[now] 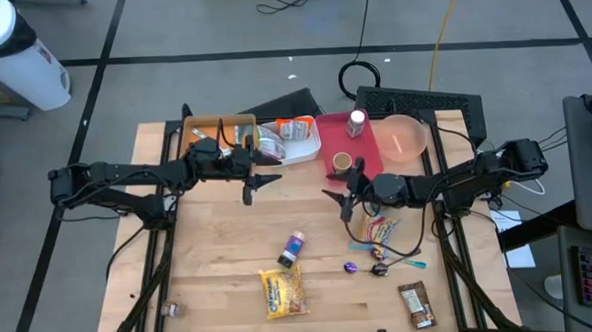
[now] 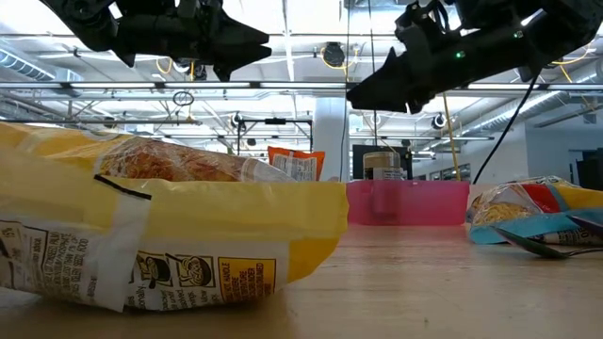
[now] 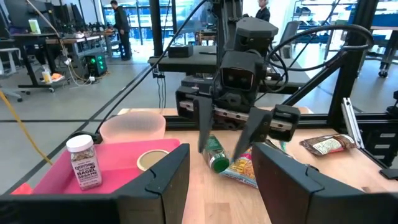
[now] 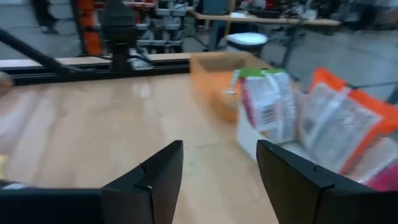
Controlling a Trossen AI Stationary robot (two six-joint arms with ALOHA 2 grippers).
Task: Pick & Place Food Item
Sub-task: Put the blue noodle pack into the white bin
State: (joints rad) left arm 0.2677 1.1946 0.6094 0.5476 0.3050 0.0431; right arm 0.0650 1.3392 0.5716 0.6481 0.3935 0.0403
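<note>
Yellow printed snack bag (image 2: pixel 141 226) cut off at 9 o'clock, text unreadable; clear spice jar (image 3: pixel 83 163) label reads "BAGEL SESAME". Left end effector (image 1: pixel 260 184) & right end effector (image 1: pixel 335 196): both part-open, empty.

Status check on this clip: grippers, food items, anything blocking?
Left gripper and right gripper both open, empty, above mid-table. Yellow snack bag and small bottle untouched on the table. Nothing in the way.

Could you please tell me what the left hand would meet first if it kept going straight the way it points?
Probably the right hand, which faces the open left hand across bare wooden table; depth is uncertain.
</note>
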